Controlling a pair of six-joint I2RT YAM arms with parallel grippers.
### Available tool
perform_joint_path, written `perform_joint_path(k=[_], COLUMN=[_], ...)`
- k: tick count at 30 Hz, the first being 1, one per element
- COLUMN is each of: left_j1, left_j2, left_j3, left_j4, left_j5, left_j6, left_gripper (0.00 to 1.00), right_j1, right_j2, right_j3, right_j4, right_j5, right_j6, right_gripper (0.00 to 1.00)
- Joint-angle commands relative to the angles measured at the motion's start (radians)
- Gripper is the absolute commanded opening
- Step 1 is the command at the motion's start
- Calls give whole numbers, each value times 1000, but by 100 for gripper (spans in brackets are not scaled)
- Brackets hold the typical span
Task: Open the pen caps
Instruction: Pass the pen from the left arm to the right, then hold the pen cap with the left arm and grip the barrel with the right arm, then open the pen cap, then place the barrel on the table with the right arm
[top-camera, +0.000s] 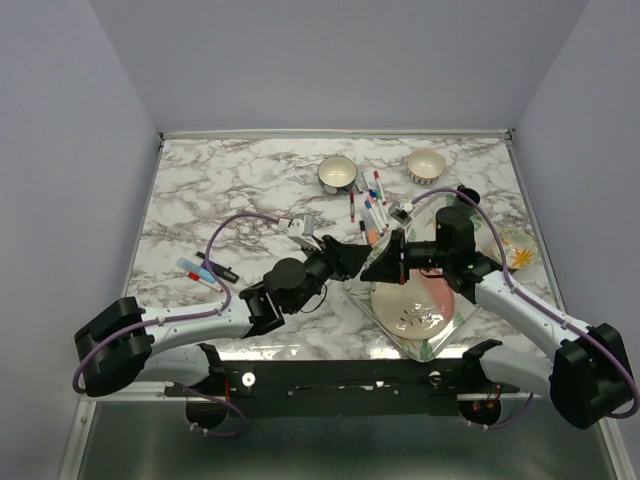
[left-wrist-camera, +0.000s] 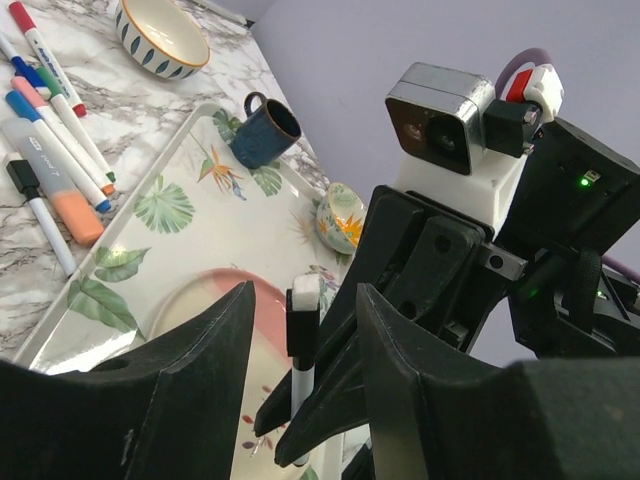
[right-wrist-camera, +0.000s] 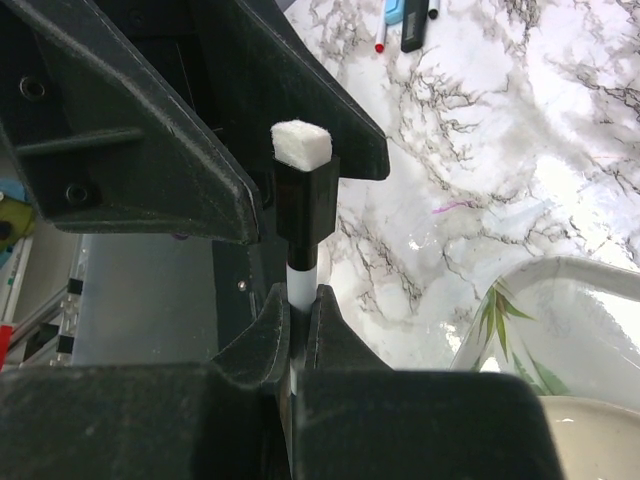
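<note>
pen (right-wrist-camera: 302, 278) clamped in right end effector (right-wrist-camera: 300, 310)

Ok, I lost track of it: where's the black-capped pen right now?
Top view, mid-table by the tray's left edge: the black-capped pen is clamped in the right pincer, its black cap between the left pincer's open fingers.

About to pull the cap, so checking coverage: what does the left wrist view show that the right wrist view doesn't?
Left wrist only: blue mug, patterned bowl, spare markers beside the tray. Right wrist only: small pen pieces far off on the marble table. Both: right gripper shut on the pen, its black cap between the open left gripper fingers.
</note>
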Motion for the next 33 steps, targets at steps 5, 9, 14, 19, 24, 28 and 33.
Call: perform_joint_path(k=[5, 9, 14, 19, 24, 28, 33], left_j1=[-4, 0, 17, 189, 449, 537, 572], left_j2=[34, 43, 46, -33, -147, -171, -234], left_j3=[61, 72, 78, 113, 209, 285, 258], left_j4=[-23, -32, -48, -158, -261, -366, -457], left_j5=[41, 75, 110, 102, 44, 53, 96], left_j6=[39, 45, 39, 26, 45, 104, 184], left_gripper=[47, 40, 7, 0, 0, 0, 0], right_j1=[6, 7, 7, 13, 75, 96, 119], right_j2=[-9, -13, -13, -1, 29, 72, 92], right_j3=[32, 34, 36, 48, 62, 80, 112], right_j4=[-10, -16, -27, -74, -128, -171, -220], right_j5=[-23, -22, -19, -41, -32, -11, 49], right_j6=[-25, -34, -54, -111, -174, -201, -272], right_gripper=[1, 1, 1, 1, 1, 0, 1])
